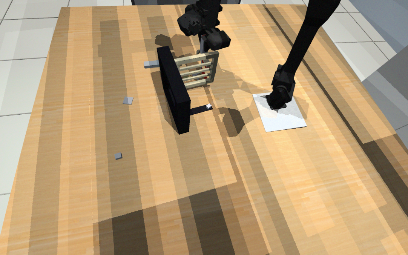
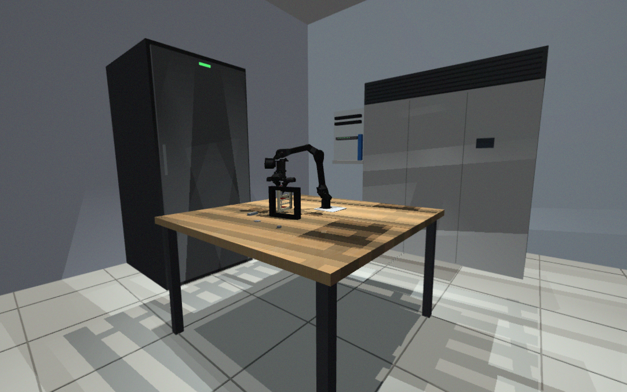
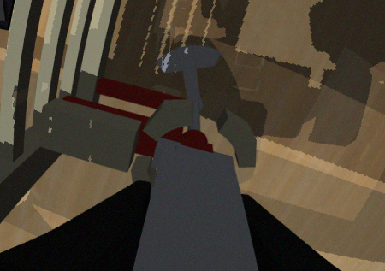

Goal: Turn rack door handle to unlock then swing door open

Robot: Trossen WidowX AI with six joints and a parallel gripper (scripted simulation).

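Note:
The black frame (image 1: 183, 110) (image 2: 296, 204) stands on the table. The cream slatted door (image 1: 215, 65) (image 3: 14, 67) stands swung out, roughly square to the frame. My gripper (image 1: 203, 37) (image 2: 282, 182) (image 3: 191, 201) points down at the door's free end, shut on the grey upright handle (image 1: 202, 47) (image 3: 194, 221), which stands between the black fingers in the wrist view. A grey T-shaped piece (image 3: 188, 59) and red parts (image 3: 194, 138) show beyond the handle. The fingertips are mostly hidden in the top and exterior views, and the handle's exact turn is hard to tell.
A dark strip (image 1: 197, 110) with a small white block (image 1: 209, 106) sticks out from the frame's near end. A grey bar (image 1: 151, 64) lies left of the frame's far end. Two small grey tiles (image 1: 128, 100) (image 1: 118, 155) lie left. The arm's base stands on a white plate (image 1: 283, 124).

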